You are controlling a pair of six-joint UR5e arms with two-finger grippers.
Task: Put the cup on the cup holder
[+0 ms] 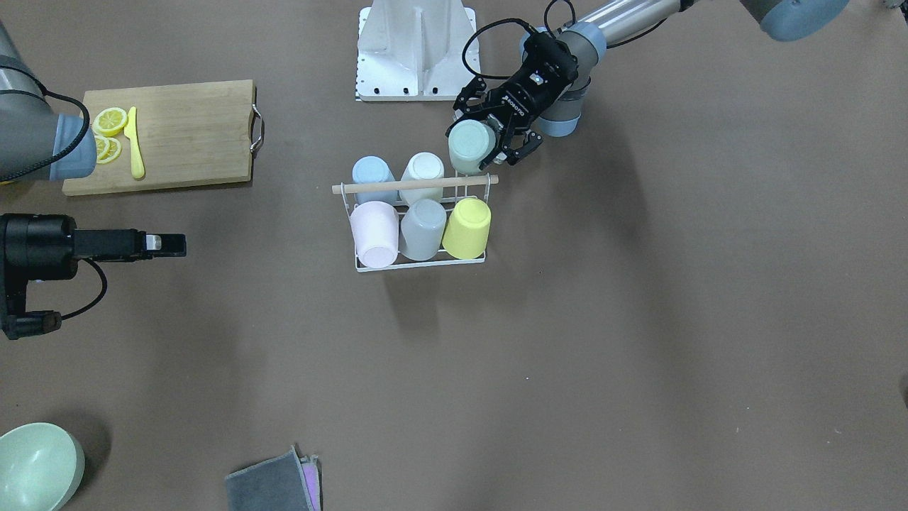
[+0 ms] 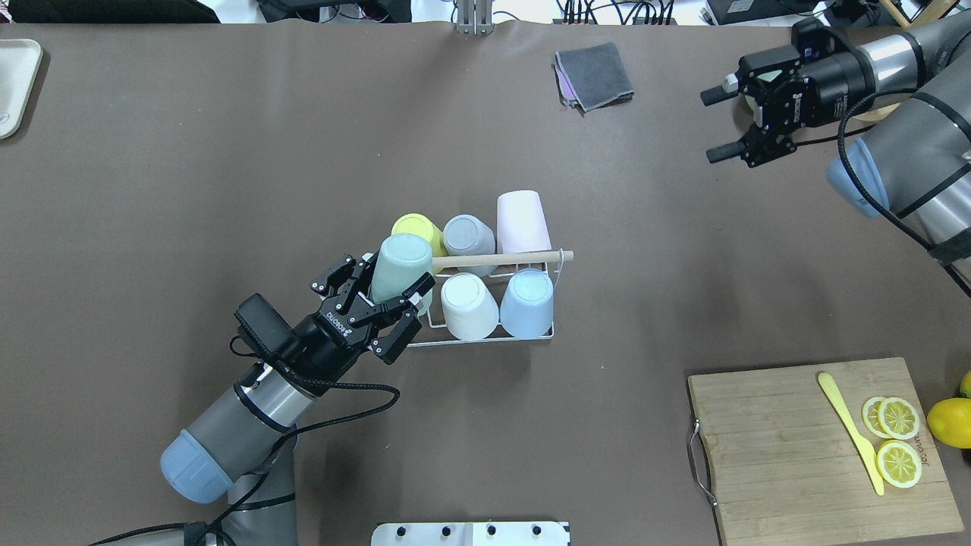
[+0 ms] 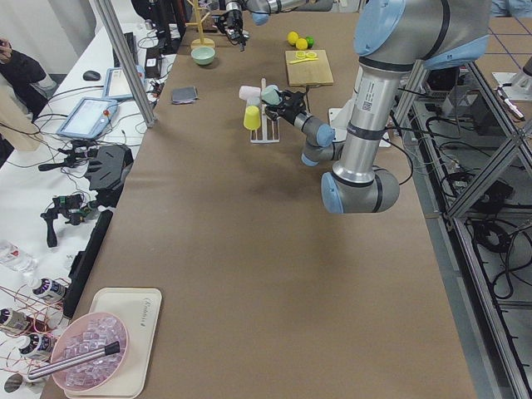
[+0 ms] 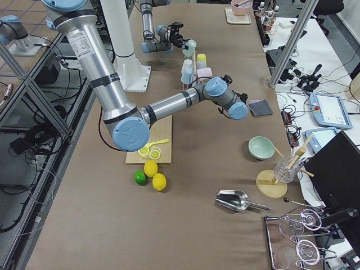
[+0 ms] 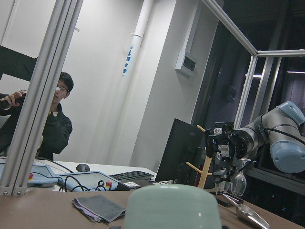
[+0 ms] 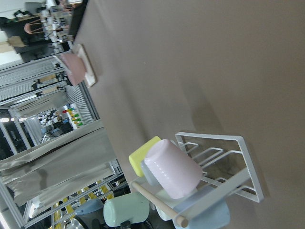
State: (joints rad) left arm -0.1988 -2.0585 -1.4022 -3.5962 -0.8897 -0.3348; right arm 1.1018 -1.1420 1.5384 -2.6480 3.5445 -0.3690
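The left tool (image 2: pixel 389 279) clamps the upturned green cup (image 2: pixel 400 265) at the rack's (image 2: pixel 485 339) corner; the right tool (image 2: pixel 713 125) stands apart.

From seven o'clock the left arm (image 2: pixel 258 402) reaches toward one, its left gripper (image 2: pixel 383 284) clamped round a mint cup (image 2: pixel 400 264). At two o'clock the right gripper (image 2: pixel 713 126) points toward nine, jaws apart.

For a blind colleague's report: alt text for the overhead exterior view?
The left gripper holds a pale green cup at the one free corner of the white cup holder, which already carries five cups. The right gripper hangs open far off to the side.
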